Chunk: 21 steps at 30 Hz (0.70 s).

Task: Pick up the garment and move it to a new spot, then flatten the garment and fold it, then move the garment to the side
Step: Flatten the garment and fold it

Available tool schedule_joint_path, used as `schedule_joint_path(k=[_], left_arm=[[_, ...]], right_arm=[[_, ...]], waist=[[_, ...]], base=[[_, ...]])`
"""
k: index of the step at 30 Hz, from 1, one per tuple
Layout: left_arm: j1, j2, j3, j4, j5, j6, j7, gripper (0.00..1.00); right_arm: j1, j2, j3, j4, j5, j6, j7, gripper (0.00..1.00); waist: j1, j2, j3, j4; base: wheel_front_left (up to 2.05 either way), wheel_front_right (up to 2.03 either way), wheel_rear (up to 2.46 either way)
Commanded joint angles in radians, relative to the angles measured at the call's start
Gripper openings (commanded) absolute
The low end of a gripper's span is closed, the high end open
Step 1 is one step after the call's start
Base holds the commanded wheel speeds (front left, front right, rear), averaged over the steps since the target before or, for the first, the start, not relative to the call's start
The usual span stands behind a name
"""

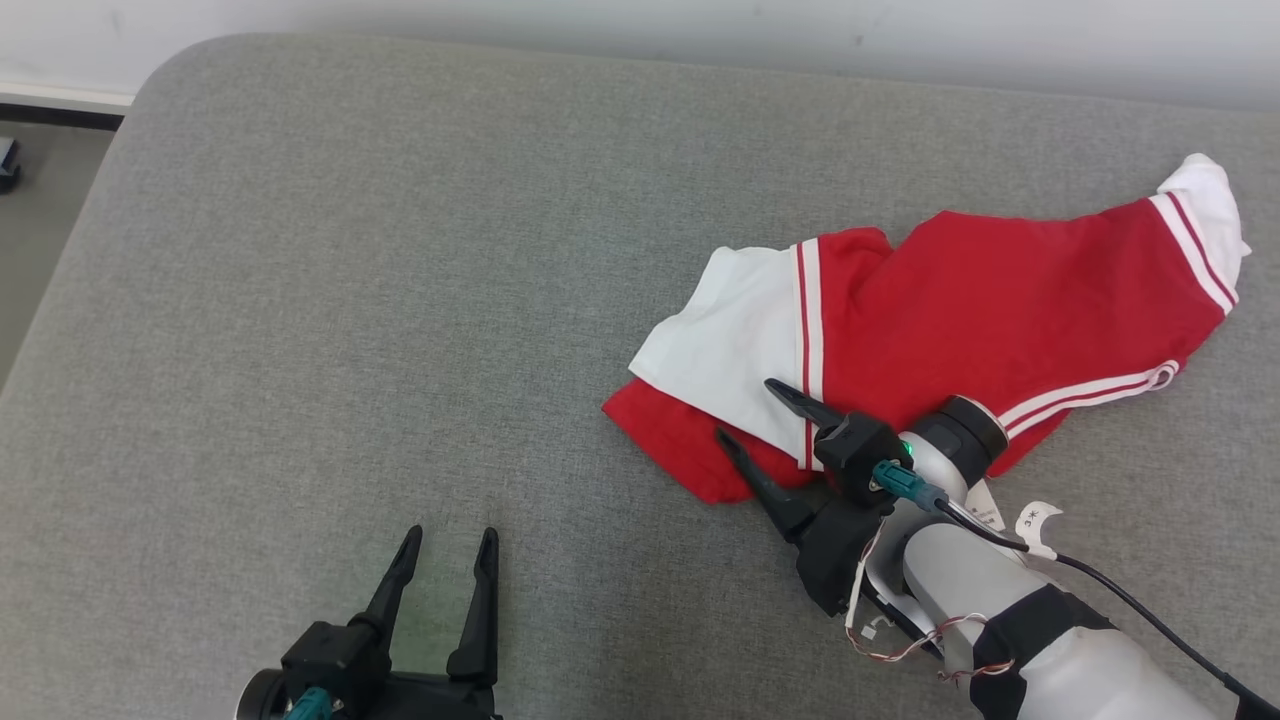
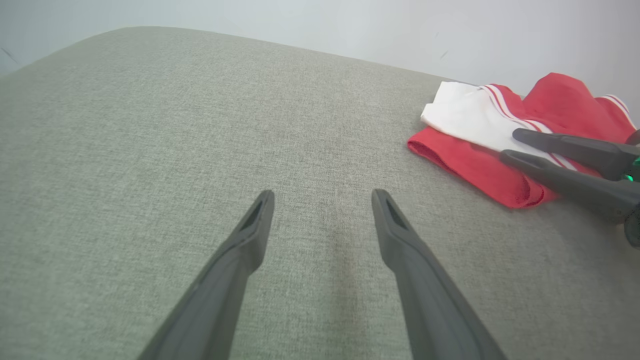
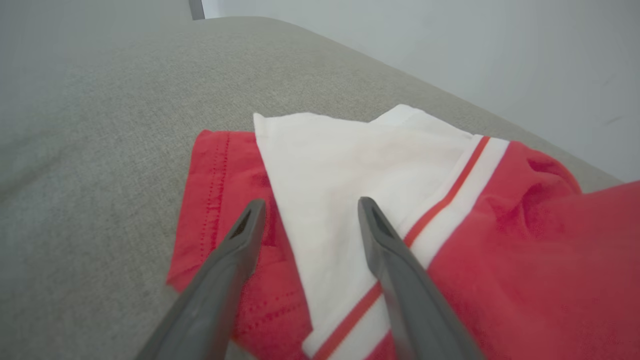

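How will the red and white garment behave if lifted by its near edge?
Likely floppy: the garment lies crumpled in soft folds, so it should drape and unfold. Probably light: the cloth looks thin. The white sleeve lies loose on top and may slide off.

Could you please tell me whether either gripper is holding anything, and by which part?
Nothing is held. The right gripper stands open at a corner of the crumpled red-and-white fabric garment; the left gripper hangs open over the grey cushioned surface.
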Motion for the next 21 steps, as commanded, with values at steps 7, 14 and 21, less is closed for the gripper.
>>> schedule_joint_path(k=[7,14,21], left_arm=[[0.004,-0.001,0.0,-0.003,-0.014,0.01,-0.003,1.0],[-0.003,-0.001,-0.003,-0.009,-0.019,0.014,-0.003,1.0],[0.003,-0.001,0.004,-0.008,-0.012,0.011,-0.003,1.0]], right_arm=[[-0.022,0.014,-0.017,0.045,-0.05,-0.003,-0.002,0.72],[-0.027,0.023,-0.059,0.042,-0.062,-0.003,-0.004,0.47],[-0.026,0.01,-0.088,-0.019,-0.091,-0.003,-0.003,0.21]], waist=[[0.0,0.0,0.005,0.012],[0.0,0.0,0.004,0.009],[0.0,0.0,-0.004,-0.001]], base=[[0.0,0.0,0.0],[0.0,0.0,0.0],[0.0,0.0,0.0]])
